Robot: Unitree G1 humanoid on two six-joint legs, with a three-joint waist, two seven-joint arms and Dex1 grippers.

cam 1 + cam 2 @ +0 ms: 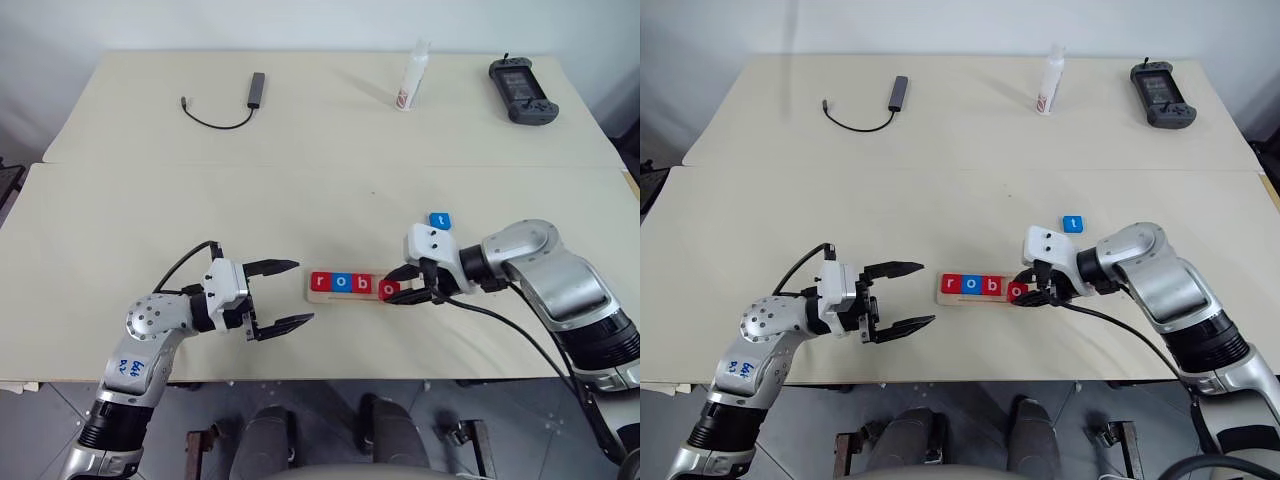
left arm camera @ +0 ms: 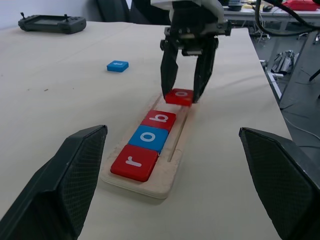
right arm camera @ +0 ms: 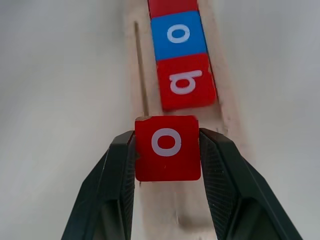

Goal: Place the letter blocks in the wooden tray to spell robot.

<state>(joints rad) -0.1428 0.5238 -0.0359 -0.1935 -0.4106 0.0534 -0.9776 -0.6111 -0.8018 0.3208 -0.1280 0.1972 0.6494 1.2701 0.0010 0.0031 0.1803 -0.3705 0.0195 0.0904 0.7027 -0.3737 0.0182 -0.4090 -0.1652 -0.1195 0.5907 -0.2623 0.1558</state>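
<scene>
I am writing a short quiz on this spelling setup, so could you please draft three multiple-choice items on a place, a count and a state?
1. Where is the small blue square t block?
A. on the beige table beyond the long pale wooden tray
B. in the tray
C. in the left gripper

2. How many blocks lie flat in the tray, unheld?
A. one
B. three
C. five

3. What is the right gripper doing?
A. hanging open
B. gripping the red o block
C. gripping the t block

Answers: 1 A, it lies apart on the table; 2 B, r, o, b sit in the tray; 3 B, both fingers press the block's sides.
</scene>
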